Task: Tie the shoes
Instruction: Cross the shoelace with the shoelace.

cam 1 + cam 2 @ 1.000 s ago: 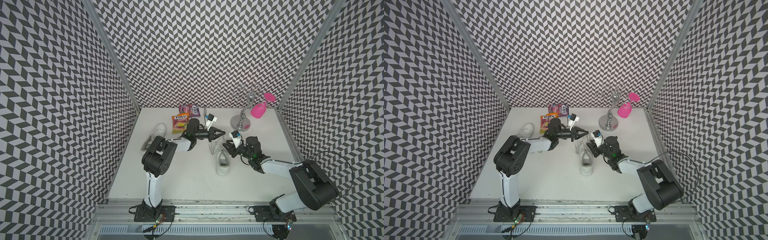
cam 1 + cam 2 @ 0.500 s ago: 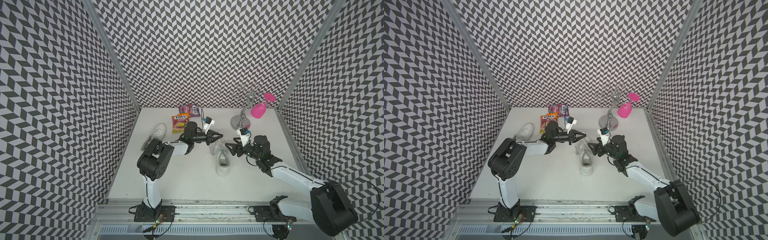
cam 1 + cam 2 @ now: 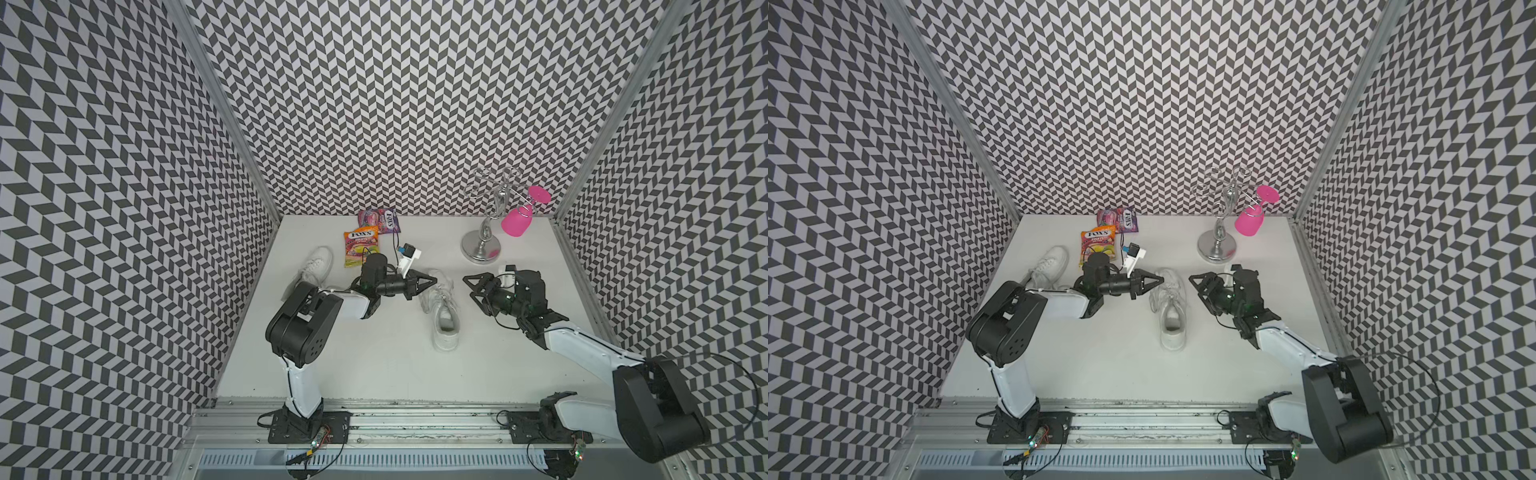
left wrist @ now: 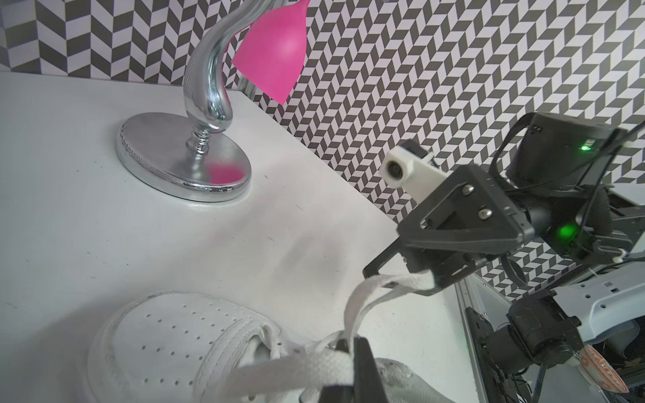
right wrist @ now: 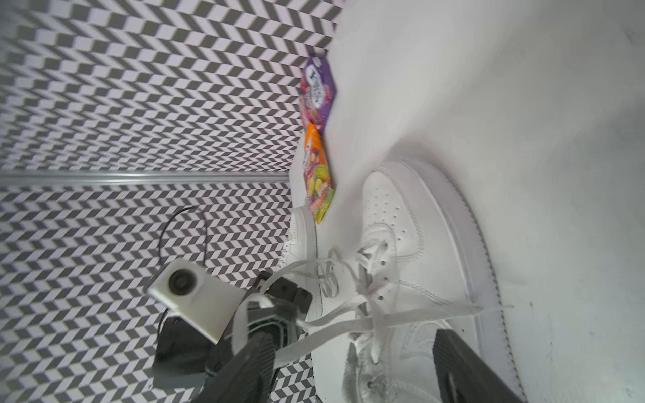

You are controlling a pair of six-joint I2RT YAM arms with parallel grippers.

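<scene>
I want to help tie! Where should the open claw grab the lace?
Probably the lace stretch raised off the shoe by the shut left gripper. It hangs free and flat, so the right gripper can pinch it from the right arm's side.

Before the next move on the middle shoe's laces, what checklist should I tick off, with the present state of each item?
1. Left gripper shut on a lace: ok.
2. Right gripper open: ok.
3. Lace draped on the right gripper, whether it is let go: cannot tell.
4. Middle shoe upright on the table: ok.
5. Bow tied: not ok, laces loose.
6. Second shoe in view by the left wall: ok.
</scene>
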